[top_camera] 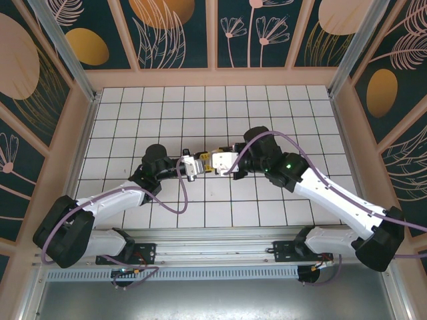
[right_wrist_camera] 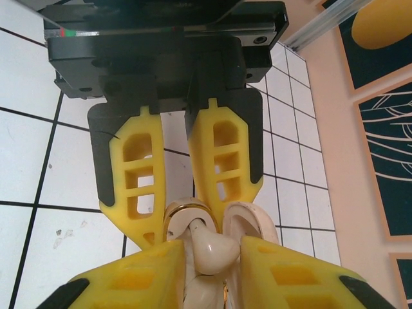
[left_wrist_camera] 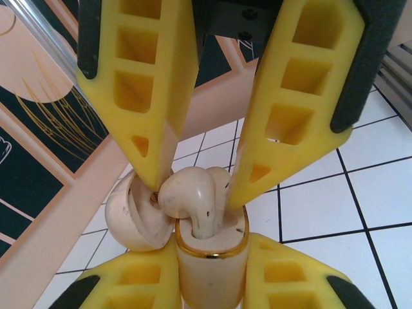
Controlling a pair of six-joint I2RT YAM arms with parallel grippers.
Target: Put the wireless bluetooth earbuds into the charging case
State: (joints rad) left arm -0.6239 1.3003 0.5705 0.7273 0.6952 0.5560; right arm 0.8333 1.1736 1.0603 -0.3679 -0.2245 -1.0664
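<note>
Above the middle of the tiled table, my two grippers meet tip to tip. My left gripper (top_camera: 198, 165) (left_wrist_camera: 209, 257) is shut on the body of the charging case (left_wrist_camera: 209, 277), a cream shell with a gold rim. Its lid (left_wrist_camera: 129, 219) hangs open to one side. My right gripper (top_camera: 215, 162) (right_wrist_camera: 214, 248) is shut on one earbud (left_wrist_camera: 190, 193) (right_wrist_camera: 215, 248). The earbud's stem points down into the case's opening (right_wrist_camera: 183, 209). Behind that earbud sits another rounded pale shape; I cannot tell what it is.
The white grid table (top_camera: 213, 113) is walled by a wooden frame (top_camera: 213, 77) with patterned panels at the back and sides. An aluminium rail (top_camera: 213, 257) carries both arm bases along the near edge. Purple cables loop off each arm.
</note>
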